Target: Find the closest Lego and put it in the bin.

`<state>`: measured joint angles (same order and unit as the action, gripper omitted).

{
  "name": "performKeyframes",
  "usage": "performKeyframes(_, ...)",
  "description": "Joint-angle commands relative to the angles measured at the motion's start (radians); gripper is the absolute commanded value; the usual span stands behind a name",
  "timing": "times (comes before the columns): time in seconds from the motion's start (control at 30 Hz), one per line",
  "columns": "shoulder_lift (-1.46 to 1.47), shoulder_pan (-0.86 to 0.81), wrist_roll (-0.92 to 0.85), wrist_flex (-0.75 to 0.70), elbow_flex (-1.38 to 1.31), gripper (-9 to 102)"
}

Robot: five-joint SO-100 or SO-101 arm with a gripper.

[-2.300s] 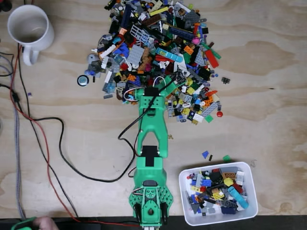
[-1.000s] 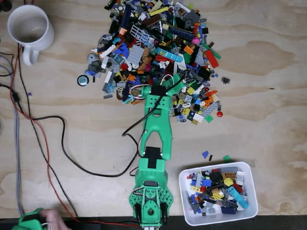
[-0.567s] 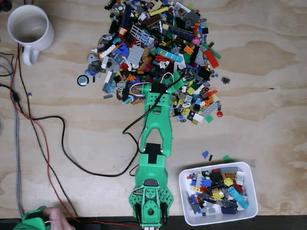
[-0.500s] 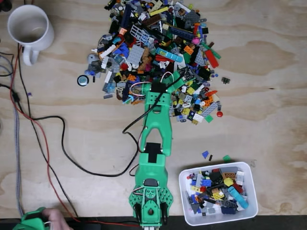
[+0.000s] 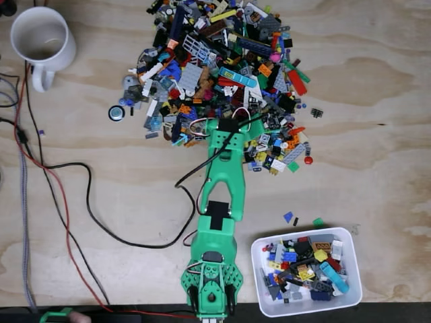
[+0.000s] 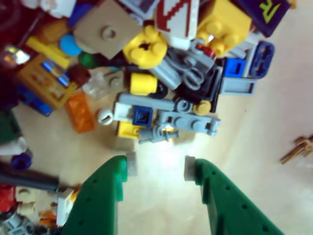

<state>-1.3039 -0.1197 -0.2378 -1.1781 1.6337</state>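
The Lego pile point(image 5: 222, 74) spreads over the far middle of the plywood table in the fixed view. My green arm reaches up from the bottom edge, and its gripper point(image 5: 252, 132) is at the pile's near edge. In the wrist view my gripper point(image 6: 160, 165) is open, its grey pads point(image 6: 131, 164) apart with bare wood between them. Just beyond the fingertips lie a small grey Lego piece point(image 6: 156, 133), a long grey plate point(image 6: 168, 119) and a yellow brick point(image 6: 127, 129). The white bin point(image 5: 256, 269), holding several Lego pieces, stands at the bottom right beside the arm's base.
A white mug point(image 5: 40, 37) stands at the top left. Black and red cables point(image 5: 81, 202) run across the left side. A black round part point(image 5: 116, 112) lies left of the pile. Three loose pieces point(image 5: 288, 217) sit just above the bin.
The arm has swung slightly to the right along the pile's near edge. The hand at the bottom left has drawn back mostly out of the frame.
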Motion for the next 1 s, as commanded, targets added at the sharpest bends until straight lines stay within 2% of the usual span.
performKeyframes(0.0, -0.114, -0.021, 0.018, 0.025, 0.017, 16)
performKeyframes(0.47, -0.084, -0.035, 0.018, 0.1, 0.046, 18)
performKeyframes(0.97, -0.144, -0.098, 0.021, 0.225, 0.219, 19)
